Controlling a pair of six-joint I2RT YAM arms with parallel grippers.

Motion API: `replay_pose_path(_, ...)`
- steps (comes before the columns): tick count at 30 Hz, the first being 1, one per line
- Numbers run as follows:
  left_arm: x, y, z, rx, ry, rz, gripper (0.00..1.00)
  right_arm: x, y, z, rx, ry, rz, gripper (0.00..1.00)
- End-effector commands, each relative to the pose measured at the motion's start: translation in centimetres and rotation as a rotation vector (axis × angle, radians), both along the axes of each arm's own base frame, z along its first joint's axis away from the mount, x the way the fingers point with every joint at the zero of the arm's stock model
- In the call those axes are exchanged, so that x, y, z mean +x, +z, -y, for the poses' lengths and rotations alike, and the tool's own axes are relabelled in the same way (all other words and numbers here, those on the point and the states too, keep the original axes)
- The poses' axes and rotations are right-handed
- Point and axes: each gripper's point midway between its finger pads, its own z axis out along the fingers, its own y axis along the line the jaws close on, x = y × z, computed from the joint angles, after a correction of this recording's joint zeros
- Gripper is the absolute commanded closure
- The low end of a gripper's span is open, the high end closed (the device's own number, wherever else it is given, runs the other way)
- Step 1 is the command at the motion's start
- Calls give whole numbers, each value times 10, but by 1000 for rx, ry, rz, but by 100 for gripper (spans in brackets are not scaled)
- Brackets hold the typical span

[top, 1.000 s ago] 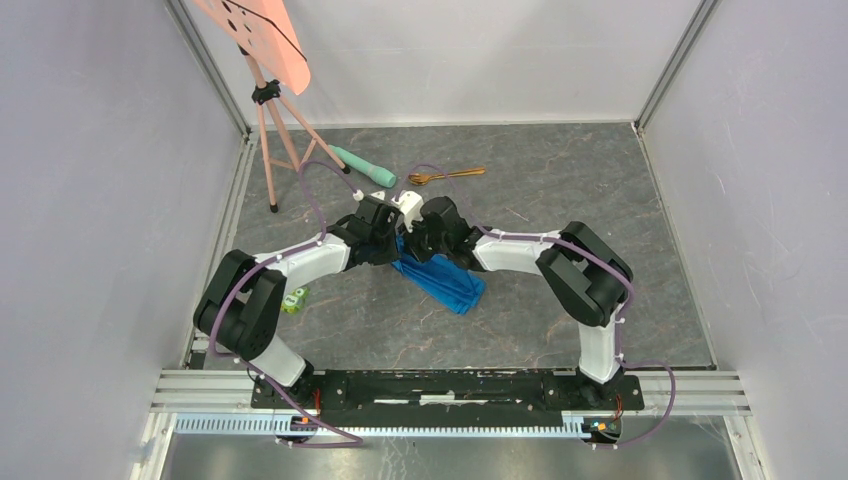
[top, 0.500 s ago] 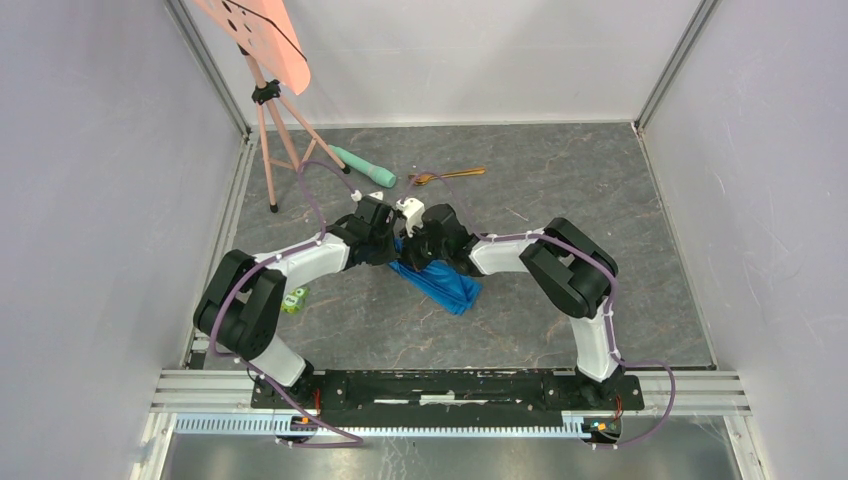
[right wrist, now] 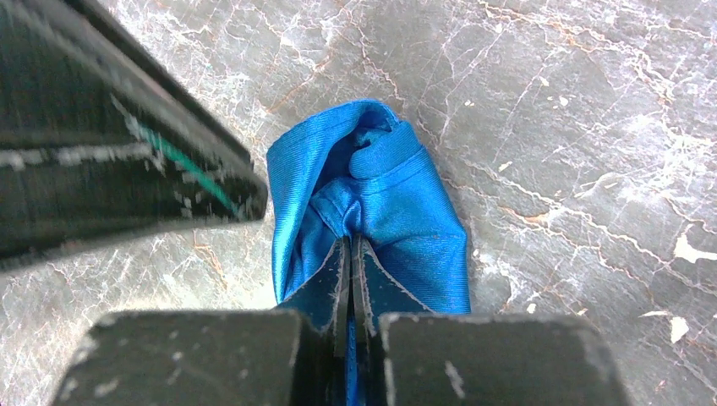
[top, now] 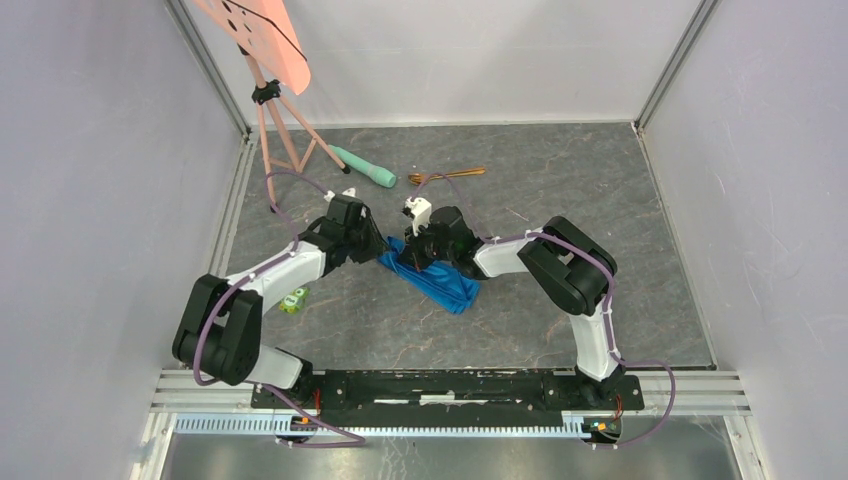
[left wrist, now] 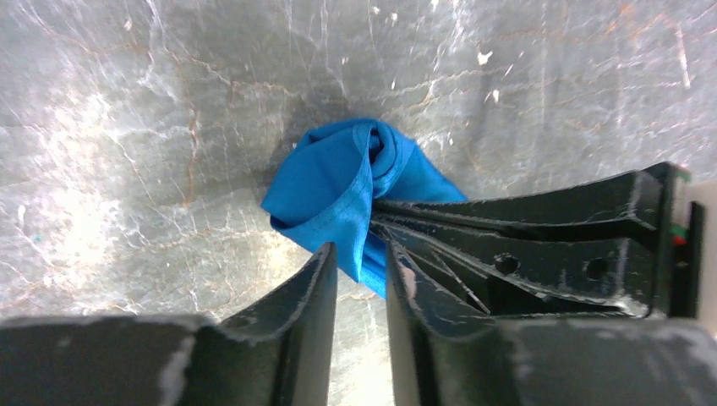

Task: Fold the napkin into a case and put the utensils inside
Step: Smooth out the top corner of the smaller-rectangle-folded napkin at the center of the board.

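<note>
The bright blue napkin (top: 436, 279) lies on the table as a crumpled, twisted bundle rather than a case. My right gripper (right wrist: 349, 245) is shut on a pinched fold of the napkin (right wrist: 397, 211); in the top view the right gripper (top: 408, 258) sits at the cloth's far-left end. My left gripper (left wrist: 359, 254) is open, and an edge of the napkin (left wrist: 330, 190) hangs loose at its fingertips. Seen from above, the left gripper (top: 372, 247) is just left of the cloth. The copper-gold utensils (top: 447, 176) lie together farther back.
A mint-green cylinder lies left of the utensils. A pink tripod stand (top: 275, 135) stands at the back left. A small green object (top: 293, 299) sits beside the left arm. Grey walls enclose the marbled table (top: 600, 190).
My left gripper has opened, let go of the napkin and drawn back to the left. My right gripper has shut on the napkin and lowered slightly.
</note>
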Motion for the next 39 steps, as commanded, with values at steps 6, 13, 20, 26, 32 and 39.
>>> replay_pose_path(6,22,4,4,-113,79,10,74,-14,-28,11,-51,13,-72,100)
replay_pose_path(13,27,-13,20,-156,17,-16,77,-16,-25,8,-37,34,-76,100)
replay_pose_path(20,29,-26,27,-176,-6,-25,80,-18,-24,7,-34,49,-85,94)
replay_pose_path(26,17,-43,12,-101,25,-70,81,-12,0,9,-16,29,-88,77)
replay_pose_path(32,6,-38,8,-93,9,-71,79,0,27,14,80,0,-122,68)
replay_pose_path(39,12,1,15,-149,-12,6,70,-5,10,14,90,-8,-171,82)
